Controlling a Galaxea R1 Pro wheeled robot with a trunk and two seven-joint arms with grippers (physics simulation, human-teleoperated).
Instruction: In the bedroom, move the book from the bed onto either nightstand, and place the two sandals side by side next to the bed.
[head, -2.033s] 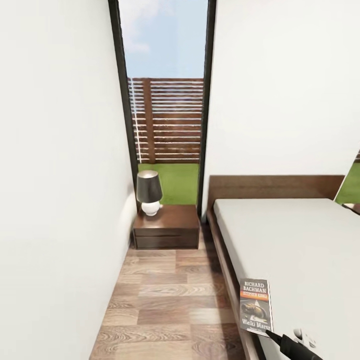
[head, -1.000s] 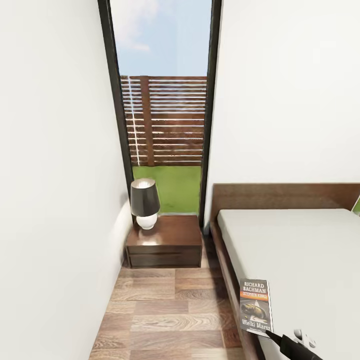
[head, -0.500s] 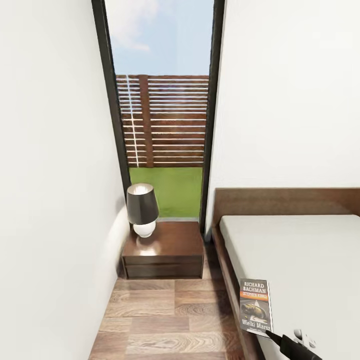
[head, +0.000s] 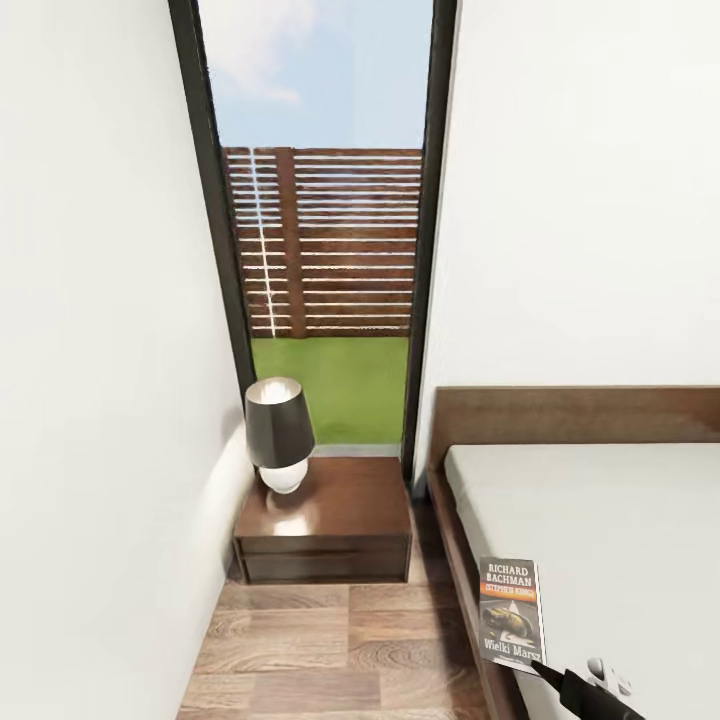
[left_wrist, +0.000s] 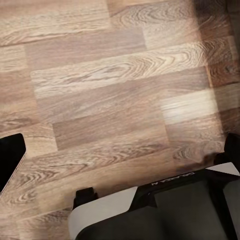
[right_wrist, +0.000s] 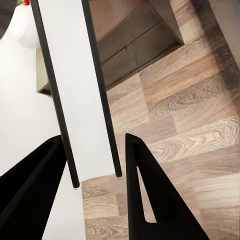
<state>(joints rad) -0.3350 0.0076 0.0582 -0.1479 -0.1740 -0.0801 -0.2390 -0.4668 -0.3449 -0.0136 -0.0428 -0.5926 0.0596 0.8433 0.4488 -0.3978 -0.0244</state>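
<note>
two drawers front the nightstand (head: 325, 530) under its lamp (head: 279, 433); my right gripper (right_wrist: 95, 165) pinches the book (head: 512, 611), "richard bachman", upright over the bed (head: 600, 530) edge; left jaws i can't tell.

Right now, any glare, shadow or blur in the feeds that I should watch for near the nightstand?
Head view: the nightstand top is glossy and mirrors the lamp as a bright patch; the book lettering is sharp. Left wrist view: a pale sheen on the floor. Right wrist view: the book edge looks washed out white.
</note>
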